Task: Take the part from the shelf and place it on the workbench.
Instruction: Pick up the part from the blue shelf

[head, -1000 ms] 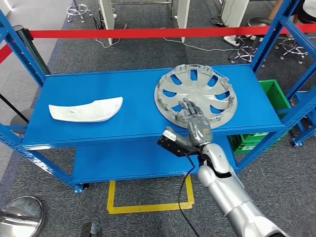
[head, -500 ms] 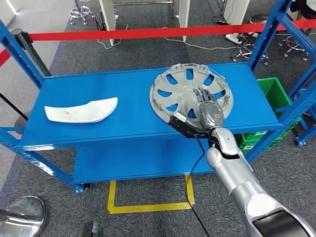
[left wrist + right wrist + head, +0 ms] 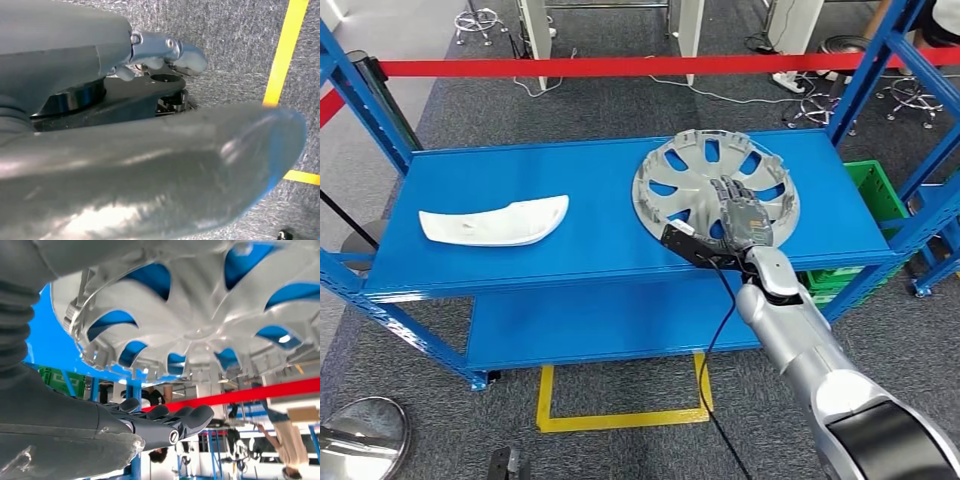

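Part: a silver wheel cover point(image 3: 715, 186) is lying flat, inner side up, on the right half of the blue shelf point(image 3: 599, 215), near its front edge.
Right hand: the right hand point(image 3: 741, 215) is extended over the near part of the wheel cover, fingers point(image 3: 166, 417) straight and apart; nothing is seen held.
Left hand: the left hand point(image 3: 158, 50) is seen over grey carpet; its state cannot be told.
Other item: a white curved panel point(image 3: 495, 222) is lying on the left half of the shelf, well apart from the wheel cover.
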Available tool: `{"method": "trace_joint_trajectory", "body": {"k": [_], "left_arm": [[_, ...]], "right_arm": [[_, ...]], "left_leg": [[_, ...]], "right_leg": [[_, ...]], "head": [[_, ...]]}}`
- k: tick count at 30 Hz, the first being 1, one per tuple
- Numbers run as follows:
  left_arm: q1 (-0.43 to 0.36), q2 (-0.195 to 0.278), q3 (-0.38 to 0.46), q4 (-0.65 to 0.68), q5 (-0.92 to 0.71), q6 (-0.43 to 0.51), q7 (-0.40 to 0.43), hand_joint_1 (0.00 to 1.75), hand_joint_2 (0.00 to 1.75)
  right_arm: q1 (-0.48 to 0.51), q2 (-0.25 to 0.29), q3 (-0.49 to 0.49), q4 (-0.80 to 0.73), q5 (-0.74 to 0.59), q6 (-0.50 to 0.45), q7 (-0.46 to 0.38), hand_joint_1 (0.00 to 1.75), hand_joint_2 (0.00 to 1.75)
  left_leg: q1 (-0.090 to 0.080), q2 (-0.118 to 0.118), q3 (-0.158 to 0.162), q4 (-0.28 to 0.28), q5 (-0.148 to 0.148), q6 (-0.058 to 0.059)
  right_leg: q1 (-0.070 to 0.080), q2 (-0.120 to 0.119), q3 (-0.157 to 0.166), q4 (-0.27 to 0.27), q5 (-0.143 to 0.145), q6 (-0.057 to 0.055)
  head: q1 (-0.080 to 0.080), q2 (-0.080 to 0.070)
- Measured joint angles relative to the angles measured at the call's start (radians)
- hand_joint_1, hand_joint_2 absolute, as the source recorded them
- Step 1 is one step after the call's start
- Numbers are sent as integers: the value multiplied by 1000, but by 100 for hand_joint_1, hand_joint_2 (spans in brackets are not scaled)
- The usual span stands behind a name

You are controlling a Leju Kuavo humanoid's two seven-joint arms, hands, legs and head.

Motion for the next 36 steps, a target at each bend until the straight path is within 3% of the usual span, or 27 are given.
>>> {"method": "trace_joint_trajectory", "body": {"k": [3,5,6,8,10,13,15,18,20,21,22,24,25,27,30,31,34,35,36], "left_arm": [[0,0,0,0,-2,0,1,0,0],[0,0,0,0,-3,0,1,0,0],[0,0,0,0,-4,0,1,0,0],[0,0,0,0,-5,0,2,0,0],[-1,0,-1,0,-6,0,3,0,0],[-2,1,-1,0,-7,0,7,0,0],[-2,2,-1,0,-8,0,9,0,0],[-6,3,-2,0,-10,-1,9,0,0],[-11,3,-3,0,-11,-1,10,0,0],[-13,3,-3,0,-12,-1,10,0,0],[-14,2,-4,0,-13,-1,11,0,0],[-12,2,-4,0,-16,-1,13,0,0],[-12,2,-5,0,-16,-1,14,0,0],[-10,1,-5,0,-16,-1,16,0,0],[-7,1,-6,0,-17,0,18,0,0],[-7,1,-6,0,-17,0,19,0,0],[-6,1,-6,0,-18,0,20,0,0],[-5,1,-6,0,-18,0,21,0,0],[-5,1,-6,0,-18,0,21,0,0]], "right_arm": [[-10,2,0,27,0,36,8,0,175],[-10,3,0,43,0,47,12,0,175],[-11,3,0,50,1,49,15,0,175],[-16,5,0,58,1,54,17,0,175],[-25,9,0,68,1,69,20,0,175],[-28,15,0,87,-2,97,25,0,175],[-31,19,0,97,-5,112,29,0,175],[-36,24,0,117,-10,130,38,0,175],[-34,24,0,135,-12,137,47,0,175],[-33,24,0,144,-12,140,53,0,175],[-33,24,0,153,-12,144,59,0,175],[-36,23,0,169,-12,151,68,0,175],[-38,22,0,176,-12,153,73,0,175],[-42,19,-1,191,-9,161,82,0,175],[-44,9,-2,209,-6,171,93,0,175],[-44,6,-4,215,-5,172,94,0,175],[-41,-1,-6,229,-3,173,95,0,175],[-40,-2,-6,233,-2,173,95,0,175],[-39,-3,-6,236,-2,173,95,0,175]], "left_leg": [[1,1,1,-1,0,8],[1,0,2,-1,0,9],[2,-1,3,-1,-1,9],[2,-3,8,0,-5,4],[-2,-4,8,3,-8,-6],[-5,-4,5,2,-6,-19],[-4,-2,-3,25,-26,-28],[-3,2,-83,189,-107,-41],[-3,3,-130,278,-128,-42],[-3,3,-128,274,-112,-41],[-3,3,-109,234,-81,-38],[-3,3,-45,109,-19,-32],[-2,3,-19,57,-6,-29],[-3,2,1,12,-7,-21],[1,2,4,4,-5,-4],[3,3,6,2,-4,2],[3,3,7,2,-5,9],[3,3,8,2,-5,10],[3,3,10,2,-6,9]], "right_leg": [[0,-1,-82,178,-84,8],[-1,-1,-117,247,-94,10],[-1,-1,-109,224,-72,11],[-4,-2,-51,99,-5,12],[-6,0,2,-7,28,7],[-4,3,12,-26,27,-11],[-7,4,15,-28,28,-23],[-9,2,18,-30,28,-32],[-8,0,18,-30,27,-33],[-8,0,19,-30,27,-33],[-9,0,20,-30,27,-33],[-6,2,20,-28,26,-29],[-4,4,17,-27,26,-25],[0,6,13,-28,28,-15],[-2,4,8,-18,17,1],[-2,3,-7,16,-4,6],[-2,0,-94,204,-91,13],[-2,0,-113,242,-100,15],[-2,0,-113,243,-88,15]], "head": [[5,0],[6,0],[7,0],[7,0],[6,0],[5,0],[1,0],[-9,0],[-10,0],[-10,0],[-10,0],[-11,0],[-11,0],[-11,0],[-9,0],[-7,0],[-1,0],[-1,0],[0,0]]}}
